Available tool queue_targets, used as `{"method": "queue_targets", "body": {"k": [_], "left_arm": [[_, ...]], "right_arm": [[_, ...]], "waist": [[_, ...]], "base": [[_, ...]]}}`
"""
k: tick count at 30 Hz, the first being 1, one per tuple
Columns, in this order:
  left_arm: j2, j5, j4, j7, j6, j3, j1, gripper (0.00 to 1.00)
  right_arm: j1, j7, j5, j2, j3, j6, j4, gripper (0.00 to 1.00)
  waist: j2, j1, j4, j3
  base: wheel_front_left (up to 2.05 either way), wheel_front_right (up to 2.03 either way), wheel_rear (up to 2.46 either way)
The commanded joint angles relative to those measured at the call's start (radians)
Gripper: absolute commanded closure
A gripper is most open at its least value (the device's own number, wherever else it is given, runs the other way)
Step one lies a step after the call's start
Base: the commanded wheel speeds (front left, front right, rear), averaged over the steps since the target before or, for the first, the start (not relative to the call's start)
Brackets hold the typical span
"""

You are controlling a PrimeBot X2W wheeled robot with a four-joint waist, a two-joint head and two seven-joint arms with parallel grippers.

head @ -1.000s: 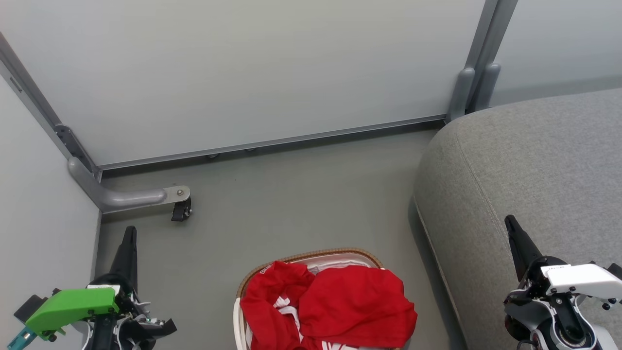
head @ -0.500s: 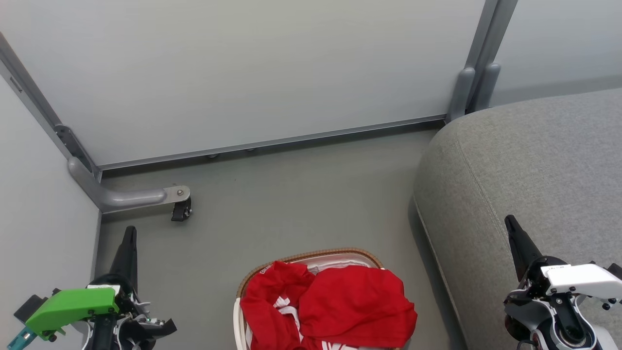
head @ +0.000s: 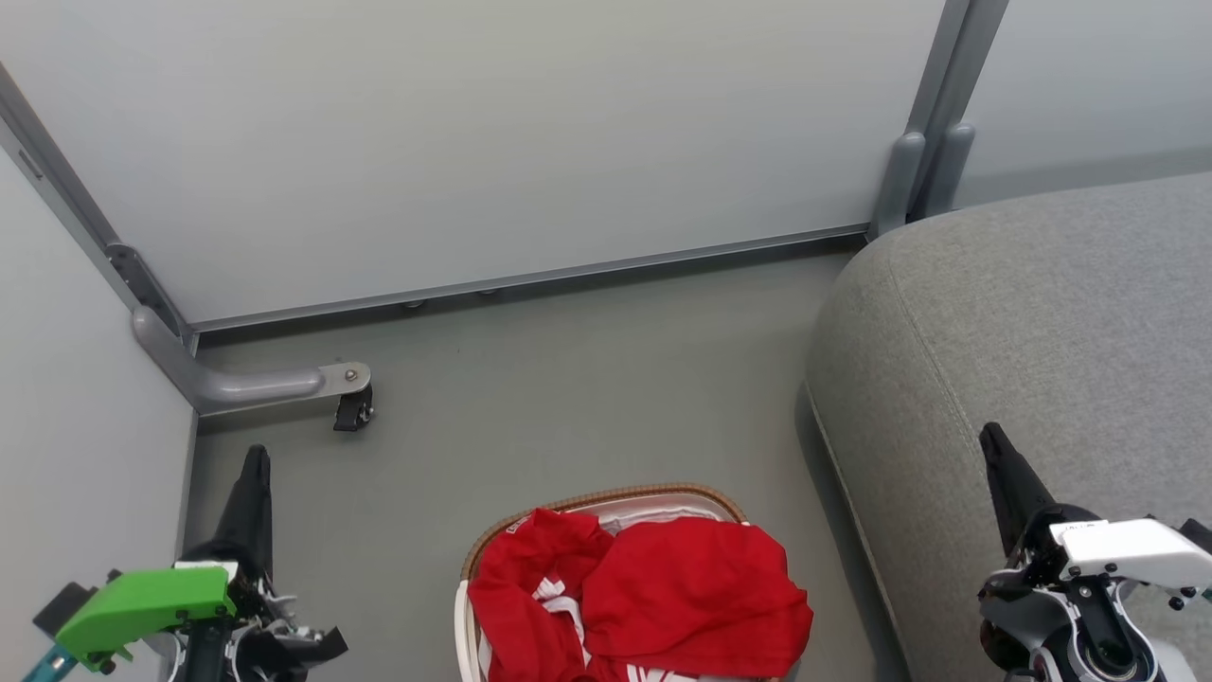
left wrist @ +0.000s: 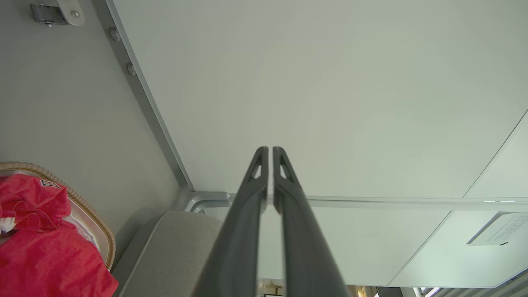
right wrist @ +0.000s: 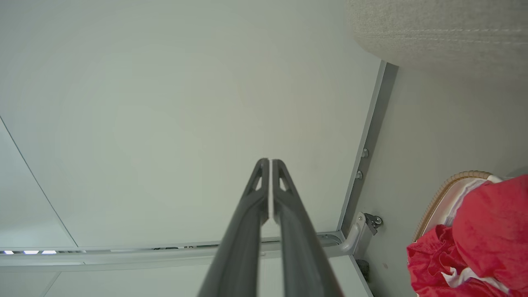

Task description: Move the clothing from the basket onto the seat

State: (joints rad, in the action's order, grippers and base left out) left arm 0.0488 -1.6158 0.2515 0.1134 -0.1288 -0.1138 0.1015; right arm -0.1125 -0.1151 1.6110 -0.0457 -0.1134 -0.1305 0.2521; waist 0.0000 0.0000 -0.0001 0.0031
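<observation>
Crumpled red clothing (head: 663, 597) with white trim fills the basket (head: 606, 495), whose brown woven rim stands on the floor at the bottom middle of the head view. The grey seat (head: 1042, 313) rises to the basket's right. My left gripper (head: 254, 459) is shut and empty, left of the basket, over the floor. My right gripper (head: 989, 438) is shut and empty above the seat's front edge. The left wrist view has the left gripper (left wrist: 270, 150) pointing at a pale wall, with clothing (left wrist: 37, 247), basket (left wrist: 97, 222) and seat (left wrist: 173, 251) low left. The right wrist view has the right gripper (right wrist: 269, 163), clothing (right wrist: 486, 231), basket (right wrist: 449, 183) and seat (right wrist: 437, 29).
Pale partition panels close off the back and left. A grey metal foot with a black caster (head: 352, 407) juts onto the grey floor (head: 568, 398) at the left. A grey post (head: 914, 180) stands behind the seat's corner.
Both grippers have sunk slightly in the head view. The basket, the clothing and the seat have not moved.
</observation>
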Motion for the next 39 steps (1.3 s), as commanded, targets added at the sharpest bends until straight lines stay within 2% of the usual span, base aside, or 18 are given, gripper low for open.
{"method": "queue_targets", "body": {"k": [1,14,22,28,39], "left_arm": [[-0.001,0.000,0.006,-0.001,0.000,0.001,-0.003,0.00],[-0.006,0.034,0.020,-0.054,0.000,0.057,-0.029,0.00],[-0.005,0.098,0.011,-0.090,0.000,0.087,-0.035,0.00],[-0.004,0.193,0.004,-0.115,0.000,0.105,-0.031,0.00],[-0.003,0.445,-0.041,-0.157,0.009,0.119,-0.032,0.00]], "right_arm": [[0.002,0.001,0.000,0.002,0.001,0.000,0.006,0.00],[0.026,0.054,-0.033,0.007,0.029,0.000,0.032,0.00],[0.028,0.090,-0.116,0.005,0.015,0.000,0.046,0.00],[0.031,0.115,-0.237,0.004,0.005,0.000,0.027,0.00],[0.043,0.158,-0.535,0.002,0.028,0.000,-0.047,0.00]], "waist": [[0.0000,0.0000,0.000,0.000],[0.0000,0.0000,0.000,-0.002],[0.0000,0.0000,0.001,-0.005],[0.0000,0.0000,0.001,-0.007],[0.0000,0.0000,0.002,-0.010]], "base": [[0.00,0.00,0.00],[0.00,0.00,0.00],[0.00,0.00,0.00],[0.00,0.00,0.00],[0.00,0.00,0.00]]}}
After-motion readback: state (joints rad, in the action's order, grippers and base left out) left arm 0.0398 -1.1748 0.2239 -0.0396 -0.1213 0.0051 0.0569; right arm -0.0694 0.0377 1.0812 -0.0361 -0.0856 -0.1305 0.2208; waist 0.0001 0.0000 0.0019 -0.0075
